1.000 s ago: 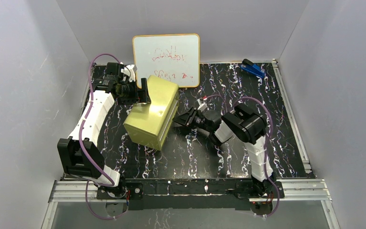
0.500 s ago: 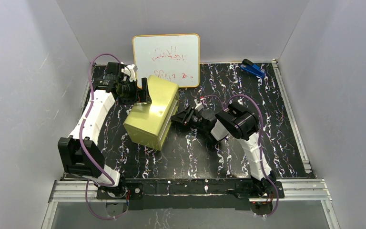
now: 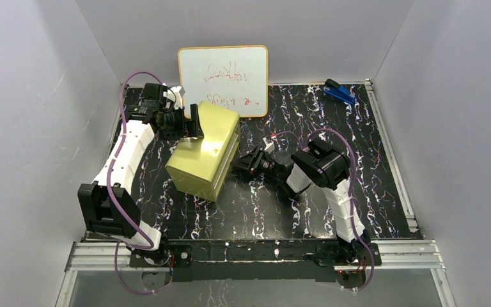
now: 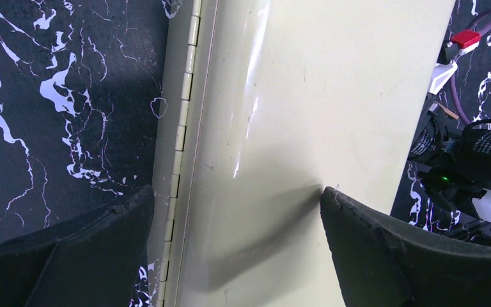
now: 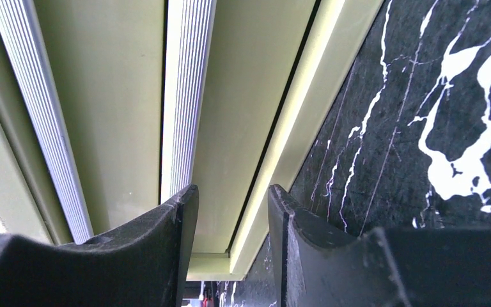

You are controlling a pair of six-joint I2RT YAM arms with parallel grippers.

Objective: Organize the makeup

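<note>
The left gripper (image 4: 235, 195) is spread wide across the hinged back of the yellow-green case (image 3: 204, 153), which looks shut on the worktop (image 3: 332, 128). No makeup shows in any view, so it is presumably inside the case. At the case's front seam, the right gripper (image 5: 233, 188) is narrowly parted around nothing visible; opening seems in hand, so it must next catch the lid's lip and lift.

We find the yellow-green case (image 3: 203, 151) blocking left-centre, the whiteboard (image 3: 224, 80) close behind, the right gripper (image 3: 236, 166) just beside it. Rightward the table (image 3: 383, 179) lies free — only a blue stapler (image 3: 339, 93) far back.
</note>
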